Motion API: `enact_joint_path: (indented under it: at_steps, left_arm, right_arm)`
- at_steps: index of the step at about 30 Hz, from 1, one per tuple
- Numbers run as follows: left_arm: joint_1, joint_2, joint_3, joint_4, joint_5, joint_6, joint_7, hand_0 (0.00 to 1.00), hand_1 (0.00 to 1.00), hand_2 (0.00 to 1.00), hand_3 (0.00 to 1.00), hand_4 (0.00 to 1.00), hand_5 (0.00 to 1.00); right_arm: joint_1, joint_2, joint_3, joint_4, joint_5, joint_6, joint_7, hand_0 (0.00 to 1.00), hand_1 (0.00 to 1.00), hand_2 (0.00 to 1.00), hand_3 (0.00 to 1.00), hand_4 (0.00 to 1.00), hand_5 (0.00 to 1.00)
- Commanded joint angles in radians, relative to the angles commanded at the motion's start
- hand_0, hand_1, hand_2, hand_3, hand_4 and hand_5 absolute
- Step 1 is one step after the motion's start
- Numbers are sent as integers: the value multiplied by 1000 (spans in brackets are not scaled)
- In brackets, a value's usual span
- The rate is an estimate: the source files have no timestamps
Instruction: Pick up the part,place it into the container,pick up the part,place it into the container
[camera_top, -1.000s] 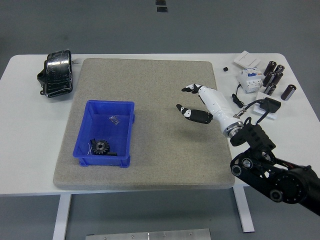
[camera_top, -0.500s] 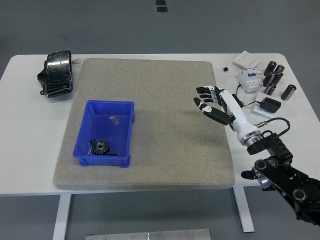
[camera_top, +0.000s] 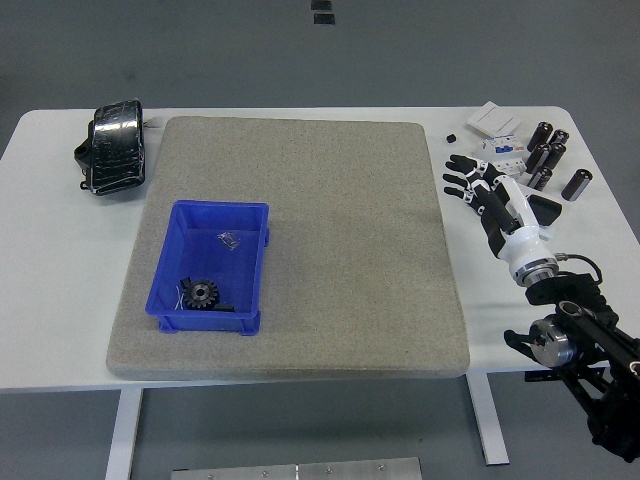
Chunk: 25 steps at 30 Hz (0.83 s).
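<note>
Right robot hand (camera_top: 478, 187) fingers spread, empty; gear part (camera_top: 203, 294) in blue container (camera_top: 250, 215), well apart.

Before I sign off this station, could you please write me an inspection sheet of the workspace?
Surface: white table with a grey mat over its middle.
Job's things: blue container on the mat's left, holding a black gear and a small part.
Clutter: black wrapped bundle at far left; dark cylinders, white blocks and a breaker-like unit at far right.
Hands: right hand open, empty, over the table's right side by the clutter; left not in view.
Cables: a black lead at the right wrist.
Surroundings: grey floor; a metal plate at the bottom edge, small dark objects at the top edge.
</note>
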Motion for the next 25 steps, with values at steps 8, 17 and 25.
enact_joint_path:
  at_steps: [8,17,25]
  left_arm:
    - [-3,2,8,1,-11,2,-4,693,679,660,601,728,251]
    - [-6,2,11,2,-14,2,-5,692,679,659,608,727,252]
    - [-5,3,8,2,-12,2,-5,691,678,659,607,726,251]
  right_arm:
    - [-8,5,14,24,-46,-60,5,763,736,737,684,806,596]
    - [-16,11,28,25,-38,-76,7,746,715,713,651,766,565]
    - [-19,13,33,36,-55,-71,-4,744,714,713,652,788,597]
